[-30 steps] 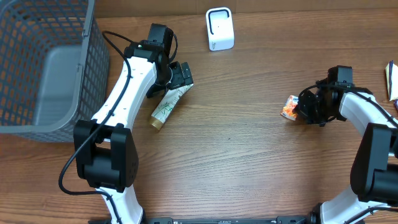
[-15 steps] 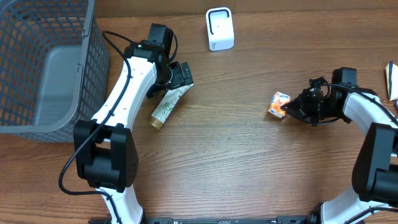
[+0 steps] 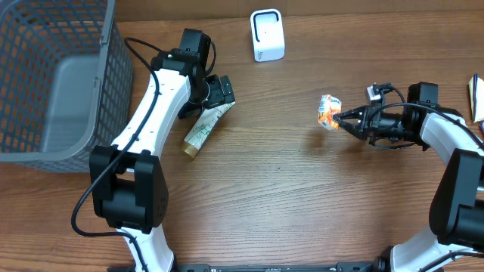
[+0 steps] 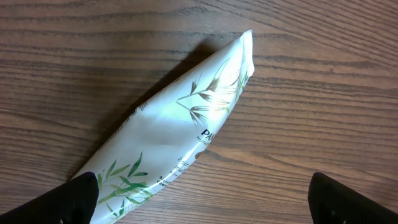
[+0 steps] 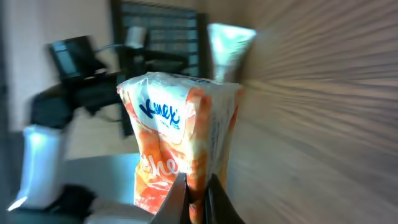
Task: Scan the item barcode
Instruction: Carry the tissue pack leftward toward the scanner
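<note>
Small orange-and-white tissue pack (image 3: 328,112), "Kleenex" lettering legible on the wrapper in the right wrist view (image 5: 186,143), right of the table's middle and somewhat below the level of the white scanner (image 3: 267,35) standing at the far edge. Clamped at one end by the right end effector (image 3: 344,119), thin fingertips (image 5: 200,200) pressed together on the wrapper's edge, the rest of the pack sticking out beyond them toward the table's centre. Probably lifted clear of the wooden table (image 3: 287,196), though hard to confirm with the right wrist view so blurred. Right arm reaching in from the right edge, forearm roughly level. Well apart on the left side, a white tube (image 3: 203,127) printed with green leaves, flat on the wood and lying diagonally, flat crimped end toward the far side (image 4: 180,124). Left end effector (image 3: 219,92) directly above that crimped end, dark fingers (image 4: 81,199) spread wide at both lower corners of the left wrist view, gripping nothing. Further left, a grey mesh basket (image 3: 113,68) at the table's corner. At the extreme right edge, a sliver of another item (image 3: 476,94), too cropped to identify.
</note>
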